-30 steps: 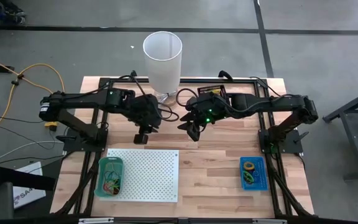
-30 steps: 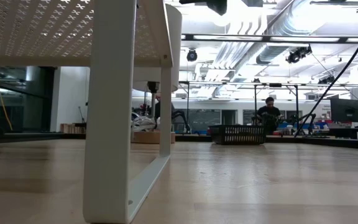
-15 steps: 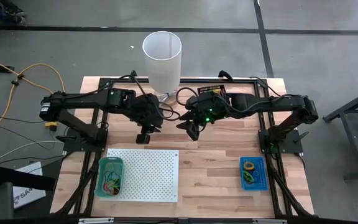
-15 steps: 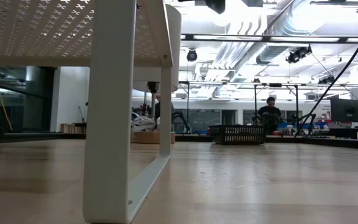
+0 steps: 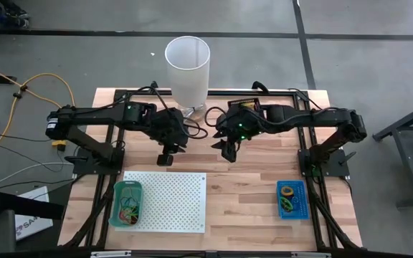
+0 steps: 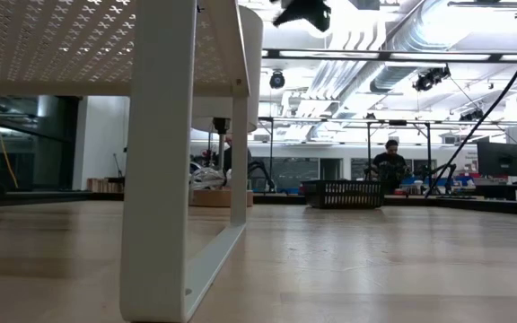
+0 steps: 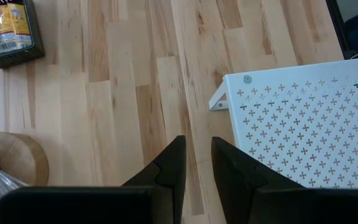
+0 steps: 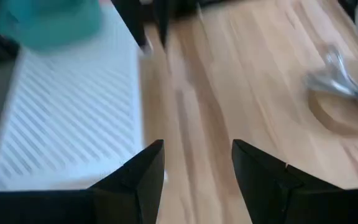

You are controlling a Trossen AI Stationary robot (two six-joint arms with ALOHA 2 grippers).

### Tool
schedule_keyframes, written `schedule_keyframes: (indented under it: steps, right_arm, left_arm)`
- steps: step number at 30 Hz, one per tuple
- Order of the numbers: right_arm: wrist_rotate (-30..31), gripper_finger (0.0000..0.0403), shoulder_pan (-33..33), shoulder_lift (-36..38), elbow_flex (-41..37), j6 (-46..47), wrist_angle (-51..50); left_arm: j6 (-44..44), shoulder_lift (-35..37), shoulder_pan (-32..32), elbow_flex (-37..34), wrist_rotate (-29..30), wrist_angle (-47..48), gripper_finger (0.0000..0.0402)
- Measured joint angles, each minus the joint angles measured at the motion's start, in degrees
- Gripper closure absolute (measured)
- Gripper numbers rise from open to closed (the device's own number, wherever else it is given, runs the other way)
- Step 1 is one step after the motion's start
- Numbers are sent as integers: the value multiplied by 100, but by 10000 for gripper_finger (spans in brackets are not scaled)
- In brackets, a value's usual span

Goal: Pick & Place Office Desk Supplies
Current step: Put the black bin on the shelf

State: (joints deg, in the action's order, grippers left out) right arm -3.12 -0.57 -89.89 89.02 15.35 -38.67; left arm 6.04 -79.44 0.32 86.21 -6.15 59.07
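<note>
Both of your hands hang empty over the middle of the worktop [image 5: 249,186], well above the wood. The left hand [image 5: 165,159] sits just left of centre in the high view with its fingers [image 7: 166,171] drawn near together, only a narrow slit between them, nothing in it. The right hand [image 5: 229,152] hovers just right of centre with its fingers [image 8: 138,171] partly open and bare.

The supplies are well apart from both. Coloured loops lie in the green tray [image 5: 127,203] at the lower left, resting on the corner of the white perforated board [image 5: 167,201]. More loops lie in the blue tray [image 5: 291,198] at the lower right. Yellow packets [image 7: 4,25] sit in a black basket at the upper left of the left wrist picture.

What could go wrong from here:

- The right wrist picture is smeared, so that arm looks to be moving — descend before it settles and you may miss your aim.
- The left hand is too narrow to take a loop or packet; lower it like that and it will likely push the item aside.
- The board stands raised on legs, as the low view shows. Sweep low toward the green tray and you could catch its edge.
- The two hands are near each other — swing both inward and they may collide.
- The tall white cylinder [image 5: 188,68] stands at the top centre, close behind the arms; a wide elbow swing could tip it.
</note>
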Motion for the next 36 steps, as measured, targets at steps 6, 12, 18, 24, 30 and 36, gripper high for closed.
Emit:
schedule_keyframes:
  steps: [6, 12, 18, 24, 30, 36]
  right_arm:
    - [59, 227, -141, 0, 1, -373, -999]
    - [464, 227, -149, 0, 0, -647, -1507]
    - [433, 227, -244, -169, -1, -665, -1688]
    - [457, 227, -604, -291, -203, -666, -1759]
    - [444, 227, -1057, -282, -785, -686, -1556]
    - [512, 227, -1550, -291, -1031, -286, -1516]
  left_arm:
    - [0, 0, 0, 0, 0, 0, 329]
    - [0, 0, 0, -2, 0, 0, 329]
    - [0, 0, 0, -2, 0, 0, 329]
    - [0, 1, 0, -2, 0, 0, 329]
    - [0, 2, 0, -4, 0, 0, 329]
    - [0, 4, 0, -4, 0, 0, 329]
